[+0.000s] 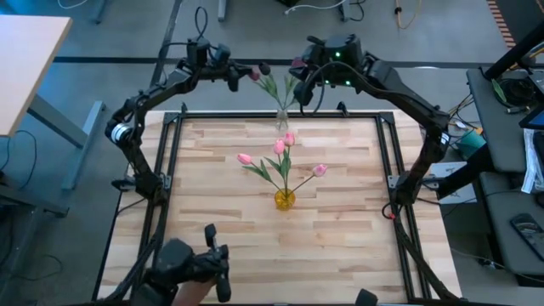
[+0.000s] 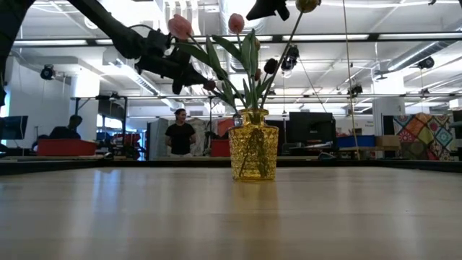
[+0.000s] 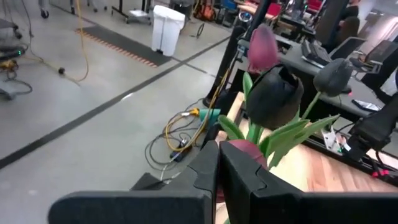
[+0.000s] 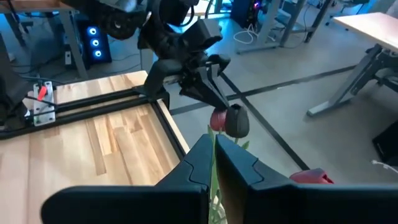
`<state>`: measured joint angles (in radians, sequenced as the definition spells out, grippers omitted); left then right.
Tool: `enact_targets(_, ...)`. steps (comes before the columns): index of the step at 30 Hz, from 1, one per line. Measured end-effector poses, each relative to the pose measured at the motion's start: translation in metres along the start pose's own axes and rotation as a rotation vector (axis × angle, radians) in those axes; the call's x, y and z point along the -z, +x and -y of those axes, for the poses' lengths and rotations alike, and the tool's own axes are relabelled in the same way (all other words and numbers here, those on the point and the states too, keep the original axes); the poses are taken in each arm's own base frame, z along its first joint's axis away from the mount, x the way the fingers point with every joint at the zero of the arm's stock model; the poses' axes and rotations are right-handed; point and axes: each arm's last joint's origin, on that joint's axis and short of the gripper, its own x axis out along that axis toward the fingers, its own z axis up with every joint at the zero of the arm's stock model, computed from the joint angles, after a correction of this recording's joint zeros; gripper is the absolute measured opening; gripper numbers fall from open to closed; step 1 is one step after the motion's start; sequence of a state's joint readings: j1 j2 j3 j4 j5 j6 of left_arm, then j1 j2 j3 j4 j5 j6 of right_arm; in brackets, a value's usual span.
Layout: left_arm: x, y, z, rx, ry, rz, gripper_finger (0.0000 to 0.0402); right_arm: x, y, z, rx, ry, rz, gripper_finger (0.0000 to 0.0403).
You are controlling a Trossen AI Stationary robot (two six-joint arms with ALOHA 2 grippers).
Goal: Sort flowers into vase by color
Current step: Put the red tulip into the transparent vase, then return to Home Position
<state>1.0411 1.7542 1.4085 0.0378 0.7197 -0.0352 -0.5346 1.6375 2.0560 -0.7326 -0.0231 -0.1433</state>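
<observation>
Late in the sort, by the look of it. Pink tulips (image 1: 279,147) already together in the yellow vase (image 1: 285,201) at mid-surface (image 1: 212,212); none lying loose on the wood.

Now on the dark tulips (image 3: 273,96), bunched at the far edge in what looks like a clear vase (image 1: 281,119), heads fanned out above its rim.

Left gripper (image 3: 219,163): up at that bunch, jaws pressed shut, a maroon head sitting just past the tips. Probably clamped on that flower's stem right below the head, though hard to confirm, the contact being hidden behind the jaws.

Right gripper (image 4: 214,163): opposite, on the other side of the same bunch, jaws closed on a thin green stem (image 4: 214,146) that runs up between them toward a dark head.

Likely step: seating or straightening the last dark flowers in the far vase, both arms working the one bunch.

Next move calls for care. Lower each stem straight into the neck, release only once the stem rests inside, then back away upward and outward, one arm at a time. Watch for stems springing sideways, leaves snagging on jaws, and the light vase tipping at the edge.
</observation>
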Motion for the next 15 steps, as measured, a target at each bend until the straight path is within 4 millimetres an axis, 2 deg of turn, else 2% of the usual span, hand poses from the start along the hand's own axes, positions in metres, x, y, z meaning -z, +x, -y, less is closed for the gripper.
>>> enact_targets(3, -0.001, 0.003, 0.004, -0.006, 0.007, 0.035, 0.0, -0.001, -0.003, 0.0, 0.001, -0.01, 0.004, 0.0012)
enact_targets(6, -0.011, -0.002, 0.009, -0.009, 0.032, 0.087, 0.0, -0.002, -0.007, 0.0, 0.001, -0.015, 0.01, 0.0012)
enact_targets(12, -0.039, -0.025, 0.028, -0.013, 0.108, 0.166, 0.0, -0.003, -0.02, 0.001, -0.002, -0.062, 0.005, 0.0012)
enact_targets(15, -0.046, -0.038, 0.041, -0.009, 0.142, 0.194, 0.0, -0.001, -0.022, 0.004, -0.046, -0.088, -0.008, 0.0012)
